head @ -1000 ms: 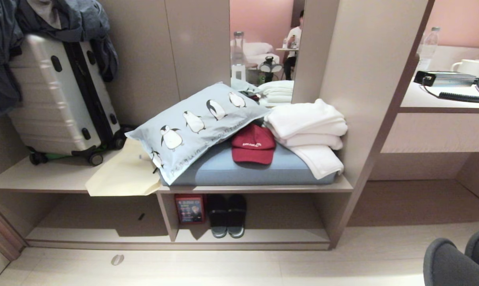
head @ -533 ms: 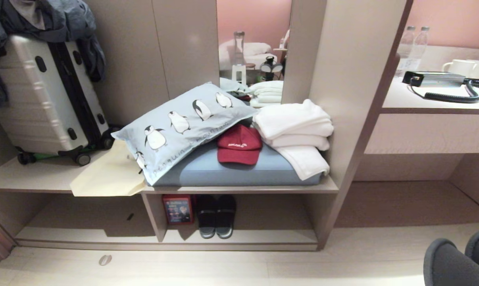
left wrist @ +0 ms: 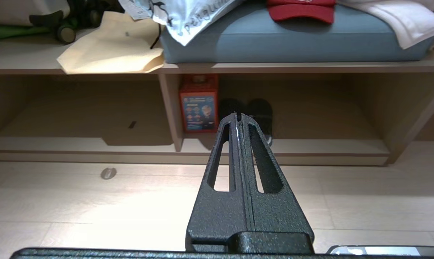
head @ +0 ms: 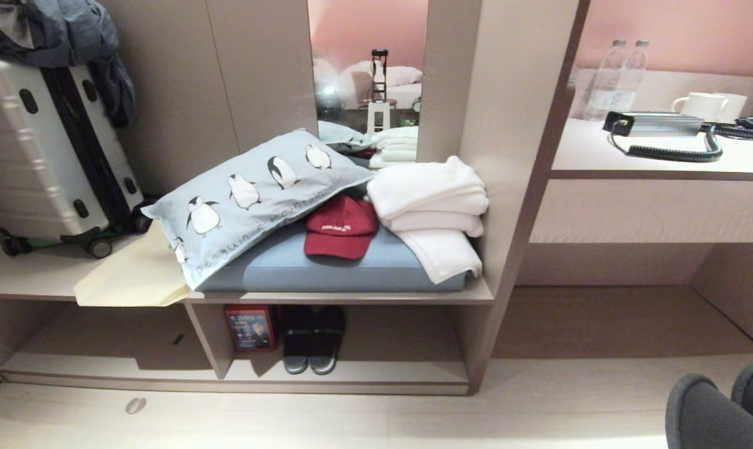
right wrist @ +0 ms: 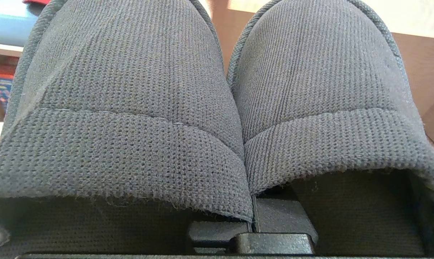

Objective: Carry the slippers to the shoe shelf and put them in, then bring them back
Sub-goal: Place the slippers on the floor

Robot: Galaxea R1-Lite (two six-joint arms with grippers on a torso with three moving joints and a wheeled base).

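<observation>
**A:** Where are the slippers?

**B:** My right hand (right wrist: 253,216) is clamped on the pair of soft dark grey knitted fabric slippers (right wrist: 217,108). They sit side by side with their inner edges pinched together, rounded toes pointing away from the wrist. In the head view they show at the lower right corner. My left hand (left wrist: 237,117) is pressed closed on nothing and hangs above the pale floor.

**A:** And the target?

**B:** The low open shoe shelf of pale wood-grain laminate (head: 351,371) lies ahead and to my left. A dark pair of slides (head: 312,340) and a red printed box (head: 250,326) stand just right of its upright divider, so I judge the bare stretch further right is the spot.

**A:** Any advice?

**B:** I'd square the base to that bay first, then go in low and level under the board above, toes leading, and only let go once both soles rest on the base board.
</observation>
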